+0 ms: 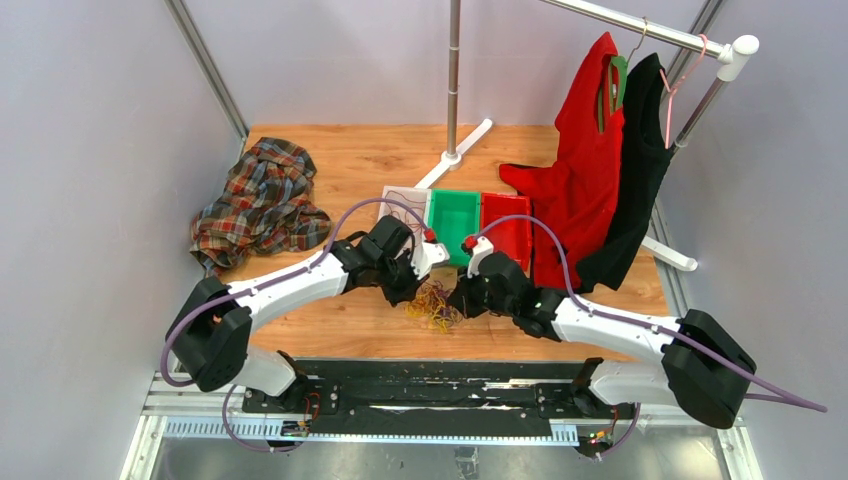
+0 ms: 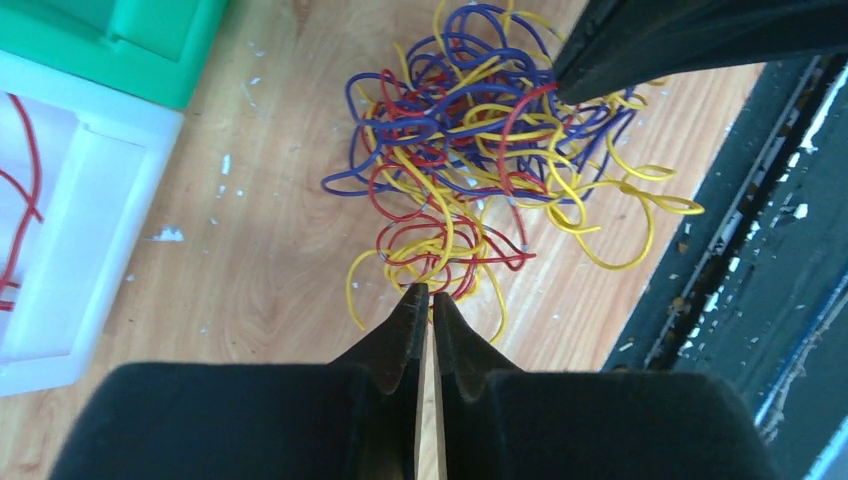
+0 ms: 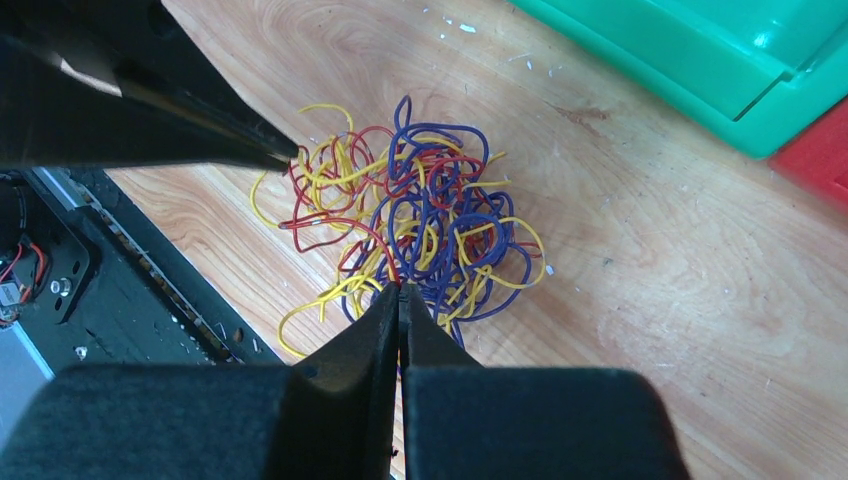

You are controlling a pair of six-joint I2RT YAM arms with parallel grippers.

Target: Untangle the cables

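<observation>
The cables [image 1: 434,303] are one tangle of red, yellow and purple strands lying on the wooden table between my two grippers. The tangle shows in the left wrist view [image 2: 480,150] and in the right wrist view [image 3: 420,220]. My left gripper [image 2: 425,292] is shut to a thin slit at the tangle's edge, its tips on yellow and red strands; in the top view it sits at the tangle's left [image 1: 418,292]. My right gripper [image 3: 400,288] is shut, with a red strand running into its tips; it sits at the tangle's right [image 1: 458,305].
A white tray [image 2: 80,220] holding a red strand, a green bin [image 1: 455,215] and a red bin [image 1: 508,225] stand just behind the tangle. A plaid shirt [image 1: 262,205] lies back left. Red [image 1: 585,170] and black [image 1: 640,150] garments hang at right. A black rail [image 1: 420,385] runs along the near edge.
</observation>
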